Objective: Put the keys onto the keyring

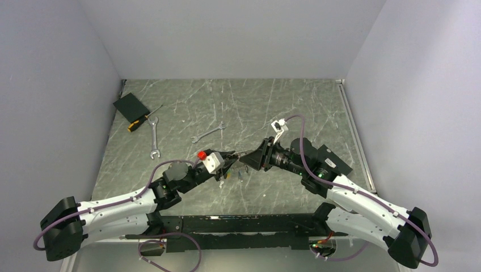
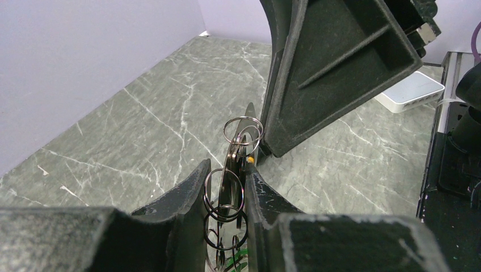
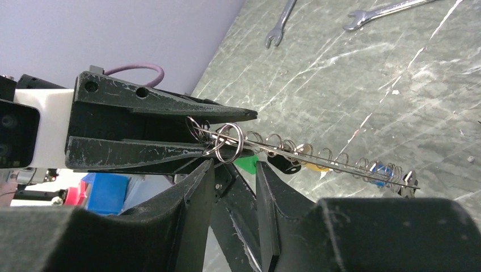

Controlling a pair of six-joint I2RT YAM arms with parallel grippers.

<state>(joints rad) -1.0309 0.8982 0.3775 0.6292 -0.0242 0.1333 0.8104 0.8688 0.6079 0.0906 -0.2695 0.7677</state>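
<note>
Nearest the bases, L gripper is clamped on the one keyring, held above mid-table. R gripper faces it, fingers apart either side of the ring's end. Four keys with green, black, yellow & blue heads dangle from the keyring by small split rings. Beyond the keyring to the left lie two wrenches, one screwdriver & one flat black pad near the side wall. Open tabletop lies right of & behind the keyring.
</note>
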